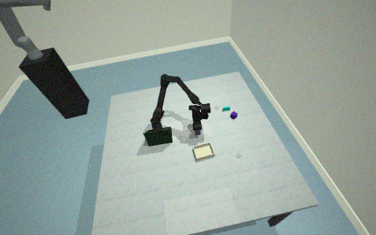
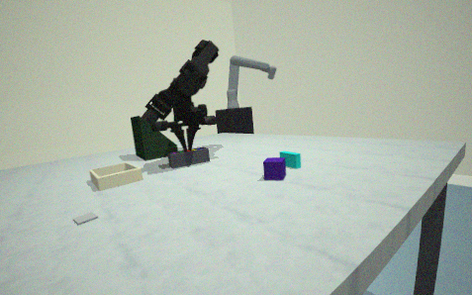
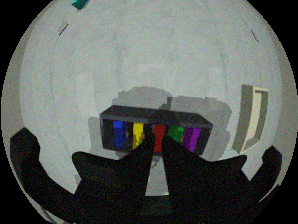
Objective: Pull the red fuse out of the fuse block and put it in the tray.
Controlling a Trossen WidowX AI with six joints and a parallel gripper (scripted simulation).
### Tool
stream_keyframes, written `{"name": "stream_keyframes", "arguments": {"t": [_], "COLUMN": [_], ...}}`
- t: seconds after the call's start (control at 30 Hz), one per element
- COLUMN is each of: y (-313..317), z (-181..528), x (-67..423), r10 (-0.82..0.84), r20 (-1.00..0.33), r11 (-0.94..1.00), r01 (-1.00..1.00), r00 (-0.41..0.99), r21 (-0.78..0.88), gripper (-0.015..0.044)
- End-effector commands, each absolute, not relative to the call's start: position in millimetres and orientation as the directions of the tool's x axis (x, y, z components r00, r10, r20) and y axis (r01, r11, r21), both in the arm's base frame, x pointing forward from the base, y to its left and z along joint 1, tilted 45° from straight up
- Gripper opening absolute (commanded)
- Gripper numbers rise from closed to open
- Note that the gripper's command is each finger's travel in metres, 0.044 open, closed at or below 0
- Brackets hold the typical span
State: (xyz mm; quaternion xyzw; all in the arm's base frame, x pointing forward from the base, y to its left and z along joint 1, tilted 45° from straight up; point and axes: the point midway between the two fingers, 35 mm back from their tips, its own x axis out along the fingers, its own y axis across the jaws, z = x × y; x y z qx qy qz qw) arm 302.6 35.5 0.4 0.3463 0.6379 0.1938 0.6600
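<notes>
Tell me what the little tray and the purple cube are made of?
The tray looks like pale wood or cream plastic: flat beige walls, dull, no shine. It is open on top, and nothing shows inside it. The purple cube looks like solid plastic: one even colour, sharp edges, matt faces. Neither shows grain or marks, so both are guesses.

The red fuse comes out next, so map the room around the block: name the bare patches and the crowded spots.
Crowded: the gripper is shut on the red fuse, packed between neighbour fuses in the fuse block. Free: bare table between the block and the tray, and between the block and the purple cube. The tray's inside looks bare.
</notes>
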Motion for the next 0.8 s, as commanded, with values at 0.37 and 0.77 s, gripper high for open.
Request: {"name": "stream_keyframes", "arguments": {"t": [0.37,0.77], "y": [30.1,25.9], "z": [5.6,9.6], "x": [302.1,301.6], "r10": [0.697,0.697], "r20": [-0.709,-0.709], "r11": [0.686,0.686], "r01": [0.183,0.184], "r00": [0.110,0.110], "r21": [0.704,0.704], "gripper": [0.0000,0.0000]}}
